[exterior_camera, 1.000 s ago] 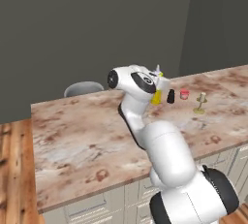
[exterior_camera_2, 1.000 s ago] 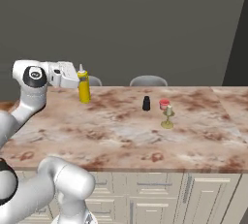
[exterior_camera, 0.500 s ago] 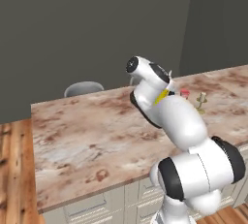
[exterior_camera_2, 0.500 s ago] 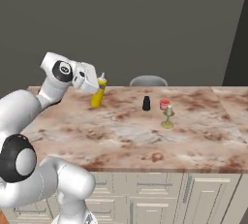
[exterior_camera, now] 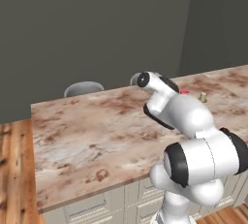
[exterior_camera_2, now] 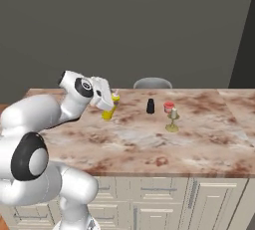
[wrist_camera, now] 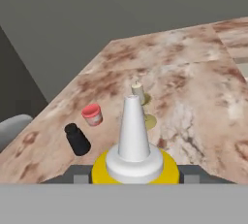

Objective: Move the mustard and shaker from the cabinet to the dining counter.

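Nearest the robot's base, pale drawer fronts [exterior_camera_2: 149, 194] run under the front edge of the long brown-and-white marbled stone counter [exterior_camera_2: 199, 144]. Above the near left part of this counter, in the right base view, the white arm reaches in from the left, and its tool [exterior_camera_2: 107, 105] is clamped on the slim yellow squeeze bottle of mustard [exterior_camera_2: 110, 108]. The bottle is tilted, its white nozzle pointing up and to the right, its lower end low over the stone; whether it touches the surface cannot be told. In the hand view the bottle's white pointed nozzle [wrist_camera: 134, 131] rises from its yellow shoulder between the two small dark finger tips [wrist_camera: 80, 176], which sit against its sides.

Farther along the counter, to the right of the bottle in the right base view, the small black tapered shaker [exterior_camera_2: 150, 106] stands upright on the stone, apart from the bottle. Just beyond it stand a small red cup [exterior_camera_2: 169, 107] and a beige candle on an olive-gold holder [exterior_camera_2: 173, 120], the candle a little nearer the front edge than the cup. In the left base view the red cup [exterior_camera: 185, 91] and the candle [exterior_camera: 203, 97] peek out behind the arm.

Behind the counter's far edge, rounded grey chair backs [exterior_camera_2: 152, 82] show against the dark grey wall [exterior_camera_2: 129, 20].
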Tool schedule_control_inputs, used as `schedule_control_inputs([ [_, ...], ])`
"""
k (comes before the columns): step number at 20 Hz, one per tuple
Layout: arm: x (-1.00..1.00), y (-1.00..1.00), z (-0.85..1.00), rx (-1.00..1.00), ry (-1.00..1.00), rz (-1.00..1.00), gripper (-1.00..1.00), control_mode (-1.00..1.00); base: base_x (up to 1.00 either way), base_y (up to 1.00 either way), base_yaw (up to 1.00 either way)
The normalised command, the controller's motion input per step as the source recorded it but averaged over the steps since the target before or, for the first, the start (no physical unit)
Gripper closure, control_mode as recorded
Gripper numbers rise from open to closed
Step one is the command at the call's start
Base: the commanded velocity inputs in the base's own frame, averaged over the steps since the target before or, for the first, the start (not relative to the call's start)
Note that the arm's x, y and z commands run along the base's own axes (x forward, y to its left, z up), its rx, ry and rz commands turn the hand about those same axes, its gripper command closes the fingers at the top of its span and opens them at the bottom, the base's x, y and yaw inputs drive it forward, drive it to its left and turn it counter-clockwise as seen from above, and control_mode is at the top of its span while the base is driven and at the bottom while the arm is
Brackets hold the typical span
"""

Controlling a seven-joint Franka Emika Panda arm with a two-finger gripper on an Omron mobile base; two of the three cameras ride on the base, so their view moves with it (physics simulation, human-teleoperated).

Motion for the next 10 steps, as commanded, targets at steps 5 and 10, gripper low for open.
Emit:
schedule_control_inputs([
  [5, 0.00, 0.00, -0.71, 0.00, -0.17, 0.00, 1.00, -1.00, 0.00, 0.00, 0.00],
  [10, 0.05, 0.02, -0.28, -0.02, -0.05, 0.00, 1.00, -1.00, 0.00, 0.00, 0.00],
])
